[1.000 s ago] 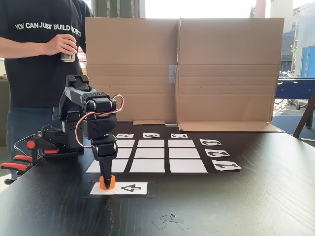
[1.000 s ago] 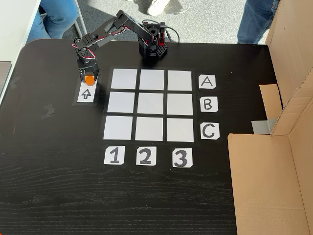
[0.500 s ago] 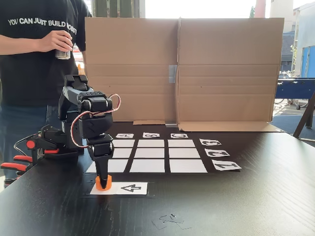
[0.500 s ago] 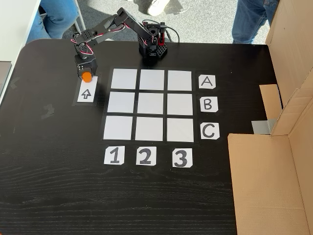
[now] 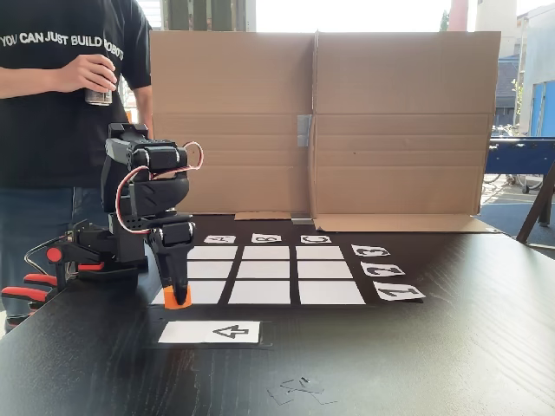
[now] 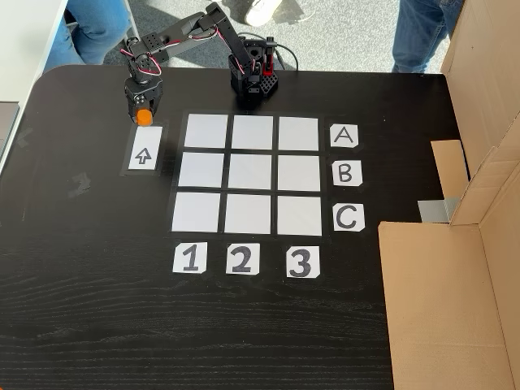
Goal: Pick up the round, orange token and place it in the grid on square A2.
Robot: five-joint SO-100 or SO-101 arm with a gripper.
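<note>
The orange token (image 5: 177, 297) (image 6: 145, 119) hangs just above the black table, pinched at the tip of my gripper (image 5: 176, 293) (image 6: 144, 114), which is shut on it and points straight down. In a fixed view from above it sits just beyond the arrow card (image 6: 144, 148), left of the grid (image 6: 253, 173). Square A2 (image 6: 253, 132) (image 5: 211, 269) lies bare, to the right of the token in both fixed views. Cards A (image 6: 344, 136) and 2 (image 6: 242, 258) mark its row and column.
A tall cardboard wall (image 5: 321, 121) stands behind the grid, and more cardboard (image 6: 455, 276) lies at the right. A person holding a can (image 5: 97, 94) stands behind my base (image 6: 253, 80). Red-handled clamps (image 5: 30, 290) grip the table's left edge.
My gripper has lifted the token off the arrow card and drawn it back toward the base; the card now lies bare. The person's hand with the can moved left.
</note>
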